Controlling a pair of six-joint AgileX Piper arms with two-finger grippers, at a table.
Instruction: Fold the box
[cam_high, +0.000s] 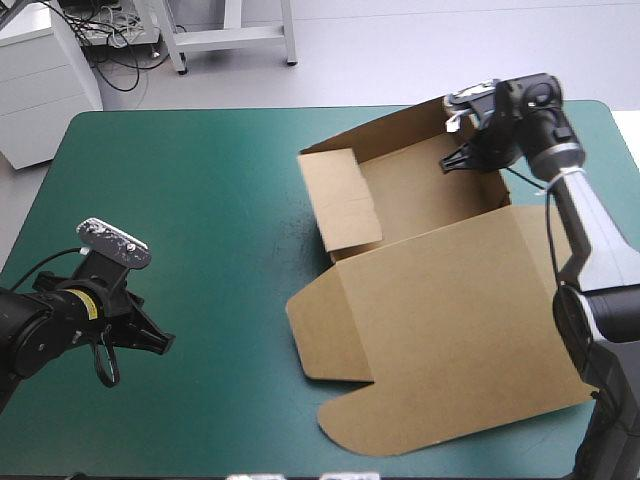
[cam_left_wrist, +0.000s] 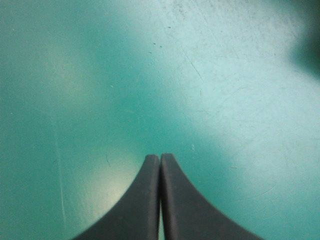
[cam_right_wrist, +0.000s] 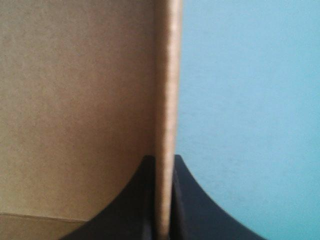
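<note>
The right gripper (cam_right_wrist: 162, 160) is clamped on the box (cam_high: 450, 330): its black fingers (cam_right_wrist: 192, 200) stand all but together with one upright wall (cam_right_wrist: 167, 75) of brown board pinched between them, one finger on the wall's inner face and the other on its outer face. In the high view this gripper (cam_high: 465, 152) sits at the box's far right corner, reaching down over the raised wall there.

The box lies as an open tray with its far and right walls up. A side flap (cam_high: 340, 200) at the box's left end leans inward over the floor. The wide lid (cam_high: 440, 380) lies flat on the teal-green cover (cam_high: 200, 200), on the box's near side.

The left gripper (cam_left_wrist: 160, 159) has its fingers pressed together in a single point, holding nothing. It hangs over bare cover (cam_left_wrist: 225, 100), well apart from the box, off the box's left side (cam_high: 150, 340).
</note>
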